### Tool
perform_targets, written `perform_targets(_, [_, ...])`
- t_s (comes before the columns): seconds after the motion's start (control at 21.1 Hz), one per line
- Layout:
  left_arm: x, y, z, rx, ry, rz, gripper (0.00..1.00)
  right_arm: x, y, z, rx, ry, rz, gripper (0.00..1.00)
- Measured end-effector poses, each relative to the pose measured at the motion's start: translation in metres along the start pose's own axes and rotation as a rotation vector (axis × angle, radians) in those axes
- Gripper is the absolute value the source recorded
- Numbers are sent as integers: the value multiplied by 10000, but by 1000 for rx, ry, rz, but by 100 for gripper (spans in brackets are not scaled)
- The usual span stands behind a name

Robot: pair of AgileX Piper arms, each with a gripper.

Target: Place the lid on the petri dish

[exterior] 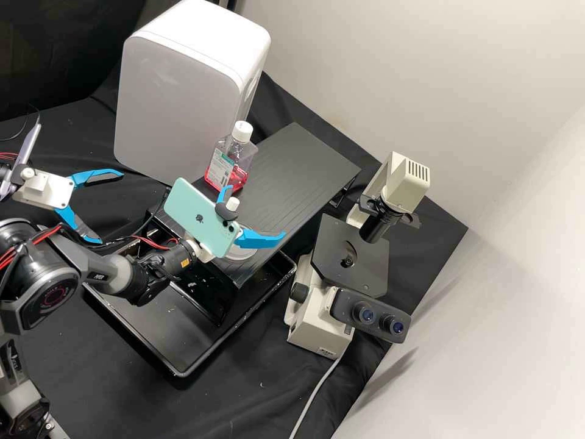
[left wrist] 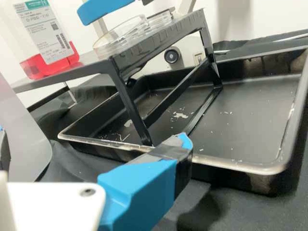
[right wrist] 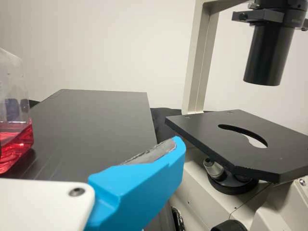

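A clear petri dish [left wrist: 126, 31] rests on the near end of the raised black platform [exterior: 292, 177]. In the high view the dish [exterior: 242, 251] is partly hidden under my right gripper [exterior: 256, 212]. That gripper hangs just above the dish, open, with nothing between its blue fingers [right wrist: 144, 178]. Whether a lid lies on the dish I cannot tell. My left gripper [exterior: 109, 207] stands wide open at the far left, low beside the black tray [left wrist: 250, 166] and well away from the dish; one of its fingers [left wrist: 149, 185] shows in the left wrist view.
A flask of red liquid [exterior: 230, 160] stands on the platform behind the dish. A white box [exterior: 183, 85] sits at the back and a microscope [exterior: 359, 256] to the right of the tray. Bare platform surface lies beyond the flask.
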Motion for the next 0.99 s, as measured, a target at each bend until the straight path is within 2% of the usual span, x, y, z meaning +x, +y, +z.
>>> perform_targets(0.33, [0,0,0,0,0,0,100,0,0,0,0,0,0,100])
perform_targets(0.43, [0,0,0,0,0,0,100,-20,-31,-23,1,11,-5,100])
perform_targets(0.52, [0,0,0,0,0,0,100,-74,-91,-80,-5,32,-26,100])
perform_targets(0.62, [5,5,-3,1,0,2,100,-161,-139,-147,-27,56,-44,100])
perform_targets(0.85, [16,15,-9,3,1,7,100,-372,-214,-261,-66,137,-32,100])
perform_targets(0.9, [16,15,-9,3,1,7,100,-410,-239,-268,-71,146,-38,100])
perform_targets(0.99, [16,15,-9,3,1,7,100,-493,-307,-247,-89,142,-61,100])
